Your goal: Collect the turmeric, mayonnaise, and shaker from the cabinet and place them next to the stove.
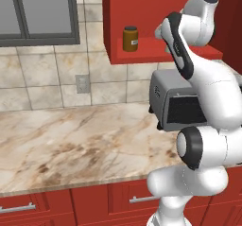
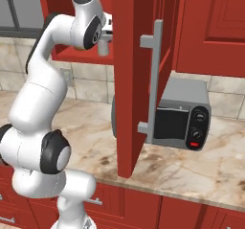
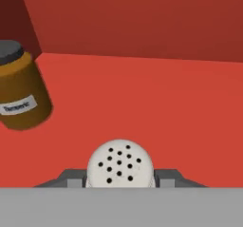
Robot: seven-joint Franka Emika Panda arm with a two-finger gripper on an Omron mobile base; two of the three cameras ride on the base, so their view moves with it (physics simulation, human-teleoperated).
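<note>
My gripper (image 3: 120,179) is inside the red cabinet (image 1: 142,56), shut on the shaker (image 3: 120,164), whose pale rounded top with dark holes sits between the two fingers. From the right base view the shaker (image 2: 103,49) is a small grey cylinder hanging under the hand, just above the shelf. The turmeric (image 1: 130,38), an amber-brown jar with a dark lid and pale label, stands on the shelf floor to the left of the hand; in the hand view the turmeric (image 3: 21,95) is at the left edge. The mayonnaise and the stove are out of view.
The cabinet door (image 2: 131,79) stands open with its grey handle (image 2: 154,84) facing away from the arm. A grey toaster oven (image 1: 177,104) sits on the marble counter (image 1: 71,140) below the shelf. Red drawers (image 1: 28,208) run under the counter; a window (image 1: 38,12) is at the upper left.
</note>
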